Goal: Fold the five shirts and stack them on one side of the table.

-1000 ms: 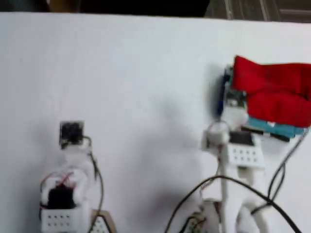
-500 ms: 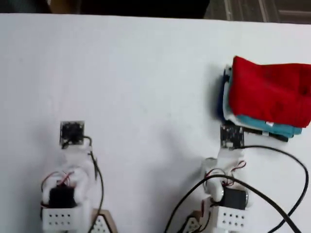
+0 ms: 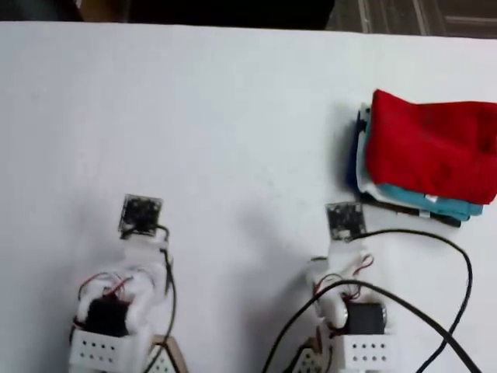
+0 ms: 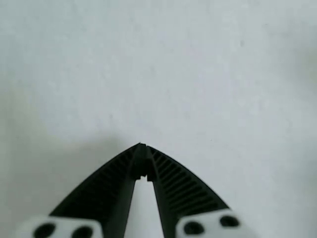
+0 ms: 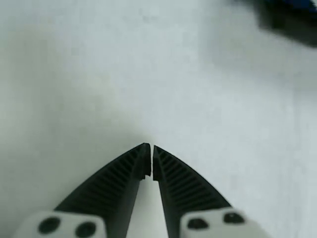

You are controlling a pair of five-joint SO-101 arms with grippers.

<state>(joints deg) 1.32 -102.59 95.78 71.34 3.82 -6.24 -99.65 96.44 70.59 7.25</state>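
A plain white counter (image 3: 233,116) carries one pile of folded shirts (image 3: 431,151), set toward its edge on the right arm's side and lying flat: a red shirt on top, with teal, white and dark blue layers showing at the edges beneath it

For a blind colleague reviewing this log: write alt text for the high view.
A stack of folded shirts, a red shirt on top, lies at the right side of a white table. The left arm and the right arm sit at the near edge, neither touching the stack.
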